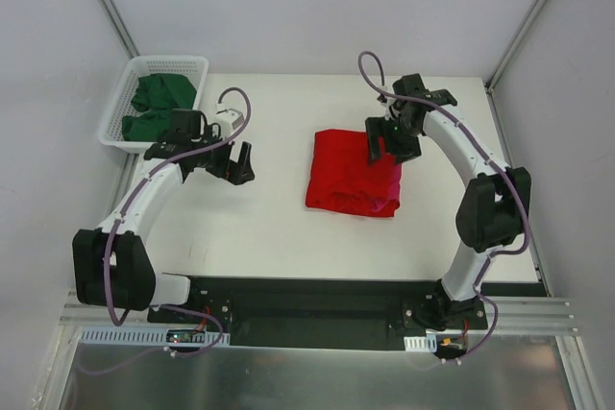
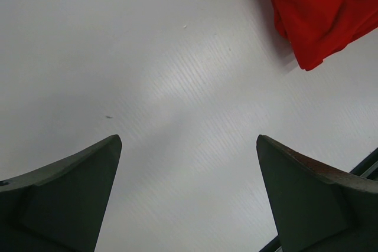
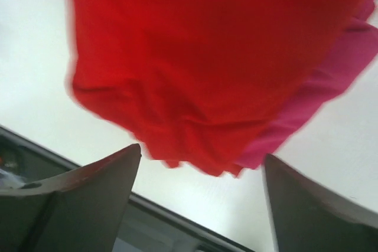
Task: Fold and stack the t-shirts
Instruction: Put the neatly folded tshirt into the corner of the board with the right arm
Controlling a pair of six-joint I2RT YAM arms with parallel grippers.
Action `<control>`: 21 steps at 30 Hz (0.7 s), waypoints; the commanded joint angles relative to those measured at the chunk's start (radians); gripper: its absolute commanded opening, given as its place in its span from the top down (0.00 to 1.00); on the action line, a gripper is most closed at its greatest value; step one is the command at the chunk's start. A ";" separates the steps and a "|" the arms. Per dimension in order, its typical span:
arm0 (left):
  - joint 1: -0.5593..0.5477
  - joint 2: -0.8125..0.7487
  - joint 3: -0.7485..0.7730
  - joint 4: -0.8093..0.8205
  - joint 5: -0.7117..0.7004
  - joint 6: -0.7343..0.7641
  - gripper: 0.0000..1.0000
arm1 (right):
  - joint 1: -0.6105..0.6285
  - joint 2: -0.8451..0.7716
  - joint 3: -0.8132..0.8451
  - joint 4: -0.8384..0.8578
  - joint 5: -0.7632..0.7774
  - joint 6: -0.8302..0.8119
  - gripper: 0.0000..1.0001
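Note:
A folded bright red t-shirt (image 1: 348, 175) lies in the middle of the white table on top of a magenta-pink t-shirt (image 1: 391, 201), whose edge shows along the right side. Both show in the right wrist view, the red one (image 3: 207, 69) over the pink one (image 3: 331, 81). A red corner (image 2: 322, 10) shows in the left wrist view. Dark green t-shirts (image 1: 159, 103) lie in the basket. My right gripper (image 1: 388, 147) is open and empty, above the red shirt's far right part. My left gripper (image 1: 237, 166) is open and empty over bare table, left of the stack.
A white plastic lattice basket (image 1: 123, 93) stands at the table's far left corner. A black base strip (image 1: 307, 300) runs along the near edge. Grey walls enclose the table on the far side and both sides.

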 commanded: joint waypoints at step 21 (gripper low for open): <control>-0.090 0.432 0.289 0.255 0.227 -0.451 0.02 | -0.127 -0.085 -0.212 0.276 -0.105 -0.117 0.25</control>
